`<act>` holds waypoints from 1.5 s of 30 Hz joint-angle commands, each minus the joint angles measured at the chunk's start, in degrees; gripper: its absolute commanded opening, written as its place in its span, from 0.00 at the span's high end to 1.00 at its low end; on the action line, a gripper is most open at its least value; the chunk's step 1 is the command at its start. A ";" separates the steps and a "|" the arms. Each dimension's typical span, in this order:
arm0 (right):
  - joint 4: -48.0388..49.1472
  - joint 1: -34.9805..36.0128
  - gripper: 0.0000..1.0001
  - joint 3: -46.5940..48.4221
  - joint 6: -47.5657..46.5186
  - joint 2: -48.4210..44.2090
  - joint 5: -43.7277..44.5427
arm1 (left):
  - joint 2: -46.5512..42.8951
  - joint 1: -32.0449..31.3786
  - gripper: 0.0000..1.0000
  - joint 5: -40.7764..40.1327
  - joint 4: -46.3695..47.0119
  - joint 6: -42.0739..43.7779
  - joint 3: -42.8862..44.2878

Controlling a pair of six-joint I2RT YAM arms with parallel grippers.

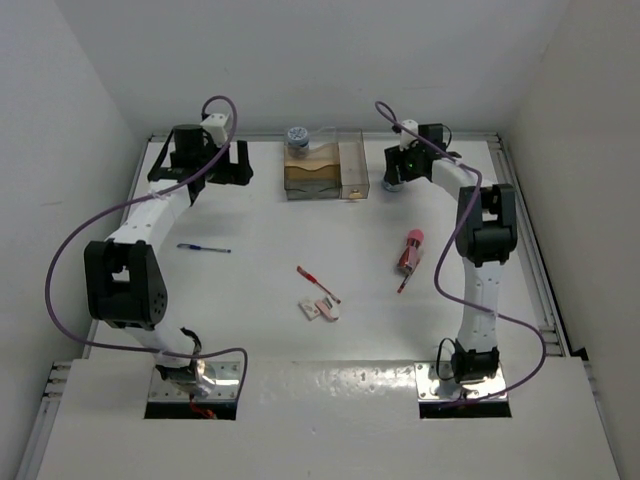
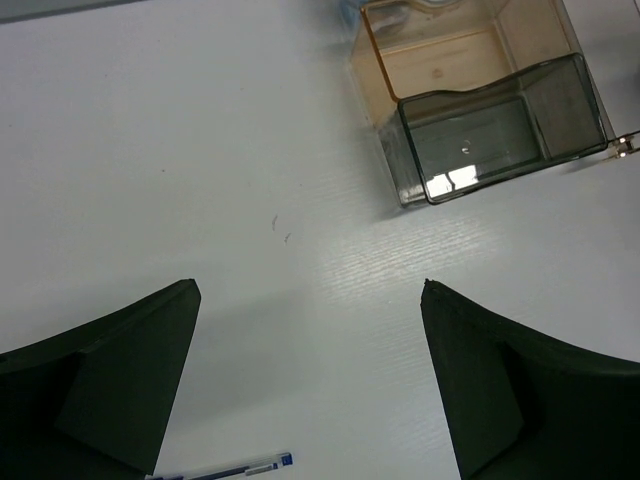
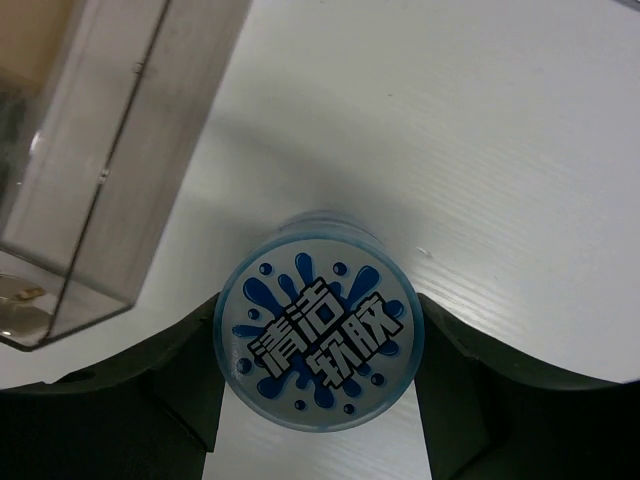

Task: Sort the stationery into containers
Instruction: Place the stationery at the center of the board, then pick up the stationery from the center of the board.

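My right gripper (image 1: 393,177) (image 3: 318,300) is shut on a round tub of cleaning gel with a blue-patterned lid (image 3: 318,335), its fingers (image 3: 190,370) pressed against both sides. It is just right of the clear organiser (image 1: 325,166) (image 3: 90,150). A second tub (image 1: 297,137) stands inside the organiser's far left corner. My left gripper (image 1: 210,160) (image 2: 310,290) is open and empty over bare table, left of the organiser (image 2: 480,100). A blue pen (image 1: 203,248) (image 2: 235,468) lies on the left. A red pen (image 1: 318,284) and white-pink erasers (image 1: 318,309) lie mid-table. A pink chunky piece (image 1: 411,247) and another red pen (image 1: 403,282) lie to the right.
White walls enclose the table on three sides. Purple cables loop from both arms. The arm bases stand at the near edge.
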 commanded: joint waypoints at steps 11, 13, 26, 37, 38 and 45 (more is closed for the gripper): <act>5.79 0.18 0.20 0.82 2.27 -0.19 -1.55 | 1.56 1.25 0.01 2.50 1.94 -1.97 2.12; 8.78 -0.43 0.16 -1.82 3.85 -0.99 -1.82 | 1.56 1.25 0.01 2.67 1.68 -2.06 1.95; 39.11 -2.02 0.13 -21.25 9.04 -9.08 -6.57 | 1.03 1.25 0.01 2.32 1.68 -3.20 0.02; 36.74 -1.84 0.12 -17.03 9.92 -7.50 -8.24 | 1.91 1.25 0.01 2.50 1.68 -3.55 0.54; 36.65 -1.84 0.12 -16.86 9.92 -7.50 -8.24 | 2.00 1.25 0.01 2.59 1.68 -3.55 0.80; 36.30 -1.75 0.12 -17.30 9.21 -6.97 -8.41 | 2.44 1.25 0.01 3.29 1.68 -3.82 0.89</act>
